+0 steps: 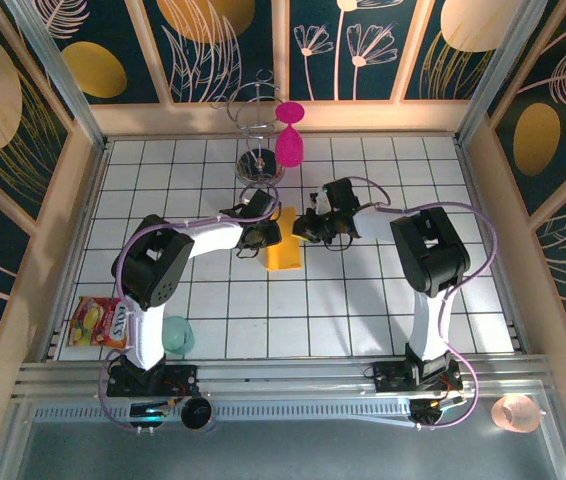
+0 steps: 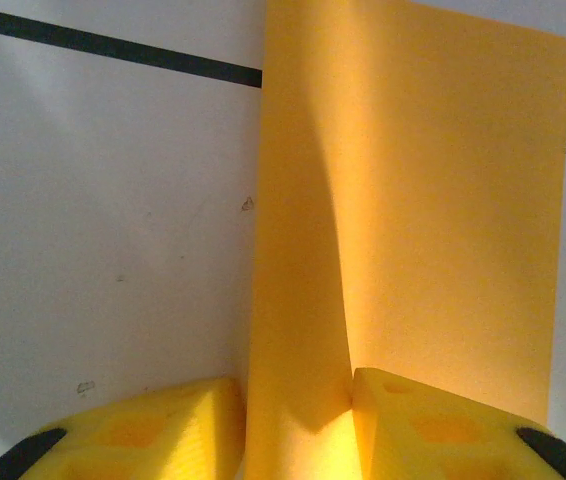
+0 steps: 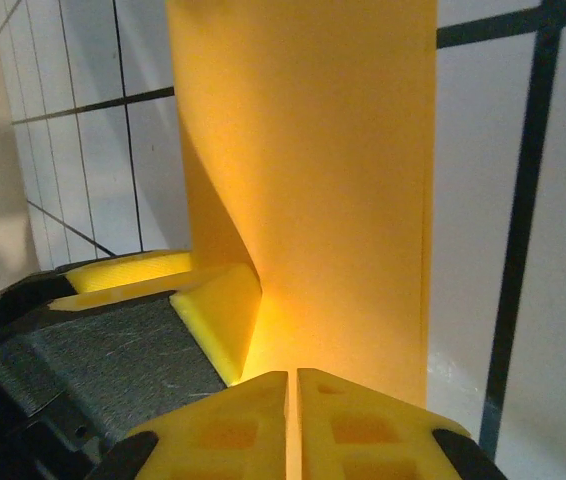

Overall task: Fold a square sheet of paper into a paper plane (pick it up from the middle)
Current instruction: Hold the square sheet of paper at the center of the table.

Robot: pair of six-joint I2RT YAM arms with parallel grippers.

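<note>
Item, nearest: two arm bases bolted to the metal rail at the table's front edge, a round black knob beside the left one, and a pale pink rounded object on the grey ledge to the far right. Item: a multicoloured snack packet lying flat at the near left corner of the white grid-lined table. A pale teal cup-shaped piece sits just beside it, against the left arm's upright link. Item, mid-table: a thin orange-yellow sheet of paper, plain, seen from above as a narrow rectangle with its long side running away from the bases. It lies between the two wrists, which close in on it from either side. Left gripper: yellow fingers standing apart, low over the sheet's left margin. One finger is over bare table and the other over the paper. A soft raised curve of the sheet runs into the gap and touches the inner face of the finger over the paper. Right gripper: yellow fingers pressed together at the sheet's right long side, with only a thin orange-lit seam between them. One finger of the left gripper rests on the paper close by. Item, farther: a silver wire spiral stand near the back wall. Item: a magenta plastic goblet hung upside down at the stand's right side, well apart from the paper.
</note>
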